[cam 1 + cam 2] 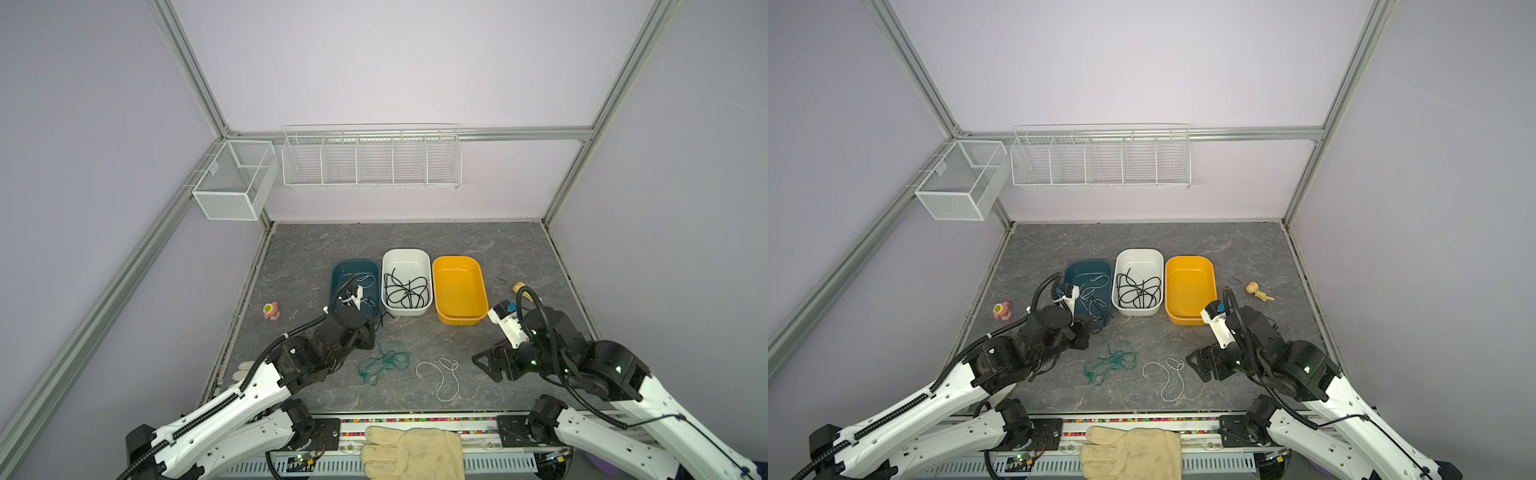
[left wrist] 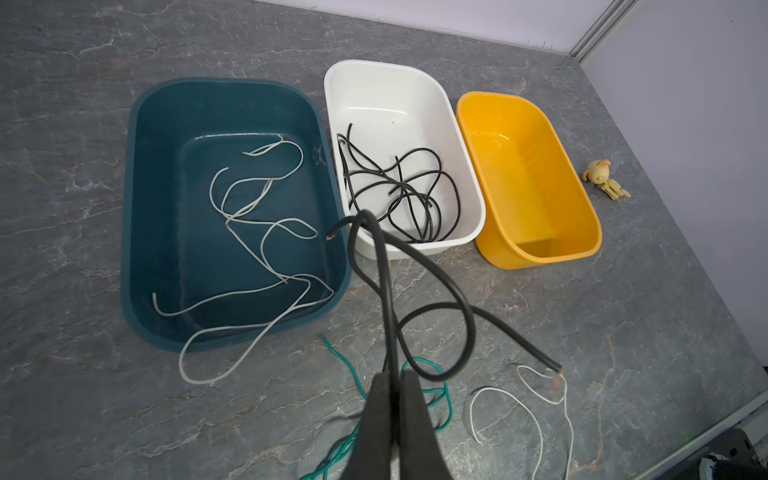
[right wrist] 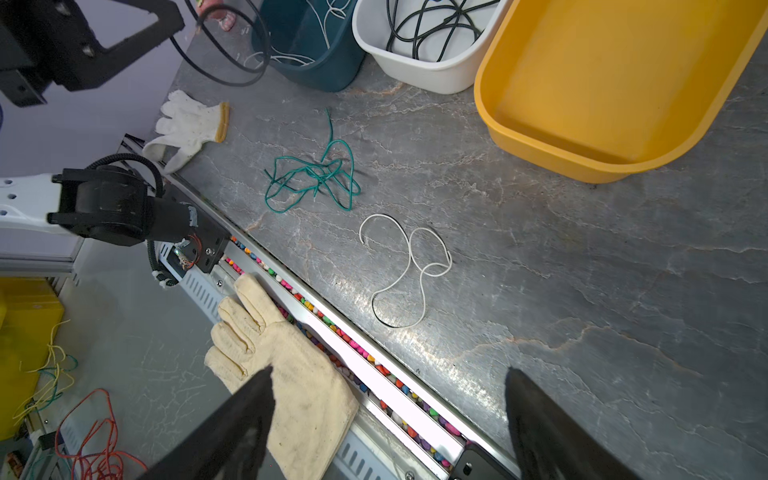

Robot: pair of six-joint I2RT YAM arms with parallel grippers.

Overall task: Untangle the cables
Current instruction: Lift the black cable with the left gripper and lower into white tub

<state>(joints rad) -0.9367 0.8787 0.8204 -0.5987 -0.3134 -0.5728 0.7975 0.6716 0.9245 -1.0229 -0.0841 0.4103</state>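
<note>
My left gripper (image 2: 392, 376) is shut on a black cable (image 2: 468, 320), which hangs in loops above the table by the teal bin's (image 2: 129, 216) near corner; both top views show that gripper (image 1: 368, 334) (image 1: 1084, 332) there. White cables (image 2: 262, 253) lie in the teal bin, one looping out over its rim. Black cables (image 1: 405, 291) fill the white bin (image 1: 405, 252). A teal-green cable tangle (image 1: 386, 359) (image 3: 320, 170) and a loose white cable (image 1: 458, 384) (image 3: 410, 253) lie on the table. My right gripper (image 3: 388, 374) (image 1: 482, 361) stands open and holds nothing, over the table's front edge.
A yellow bin (image 1: 457, 259) sits right of the white one with nothing in it. A cream glove (image 1: 411, 451) lies on the front rail and a white glove (image 3: 191, 120) at the front left. A pink toy (image 1: 271, 309) and a yellow toy (image 1: 521, 289) flank the bins.
</note>
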